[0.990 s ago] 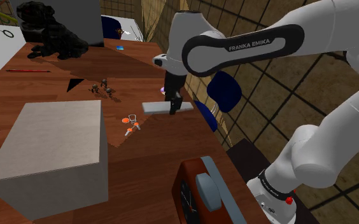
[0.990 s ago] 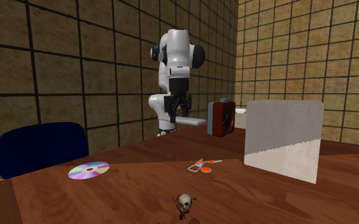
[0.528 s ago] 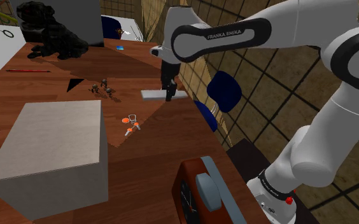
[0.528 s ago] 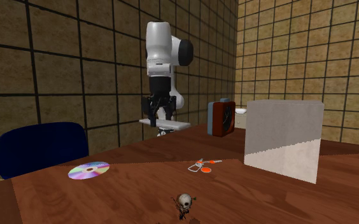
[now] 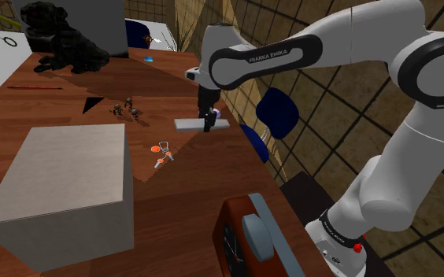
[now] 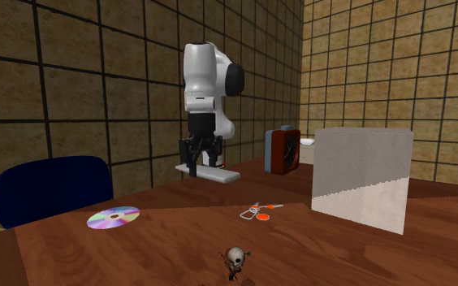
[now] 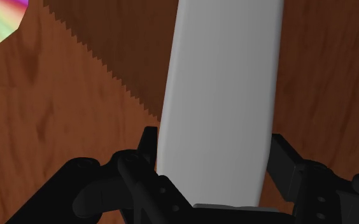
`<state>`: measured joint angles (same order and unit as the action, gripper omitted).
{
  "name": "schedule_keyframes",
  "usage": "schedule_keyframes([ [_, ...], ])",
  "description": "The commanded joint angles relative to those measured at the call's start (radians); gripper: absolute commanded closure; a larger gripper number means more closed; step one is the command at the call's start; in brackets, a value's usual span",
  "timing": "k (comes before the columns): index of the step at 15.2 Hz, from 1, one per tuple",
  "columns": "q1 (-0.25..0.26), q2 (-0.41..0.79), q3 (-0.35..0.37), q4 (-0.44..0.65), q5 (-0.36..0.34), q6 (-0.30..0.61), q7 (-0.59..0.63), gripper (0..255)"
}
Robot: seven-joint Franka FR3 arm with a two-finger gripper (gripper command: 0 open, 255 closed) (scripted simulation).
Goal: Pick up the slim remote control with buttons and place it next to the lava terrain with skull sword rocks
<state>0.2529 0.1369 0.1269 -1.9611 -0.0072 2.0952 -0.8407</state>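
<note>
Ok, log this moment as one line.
tool: shut on grey remote | remote: held above wooden table | skull terrain: on table, remote not yet beside it

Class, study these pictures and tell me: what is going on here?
The arm's black gripper is shut on a plain grey slim remote, holding it in the air above the wooden table. The small skull piece sits apart on the table, with the remote not yet placed beside it.

White arm (image 5: 405,157), dark joints (FRANKA EMIKA lettering), black 2-finger gripper (image 5: 208,124)
</note>
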Motion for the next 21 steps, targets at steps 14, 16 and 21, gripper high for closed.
schedule_keyframes([
  [14, 0.004, 0.08, -0.002, -0.072, -0.013, 0.152, 0.009, 255],
  [16, 0.004, 0.08, -0.002, -0.072, -0.013, 0.152, 0.009, 255],
  [21, 0.004, 0.08, -0.002, -0.072, -0.013, 0.152, 0.009, 0],
])
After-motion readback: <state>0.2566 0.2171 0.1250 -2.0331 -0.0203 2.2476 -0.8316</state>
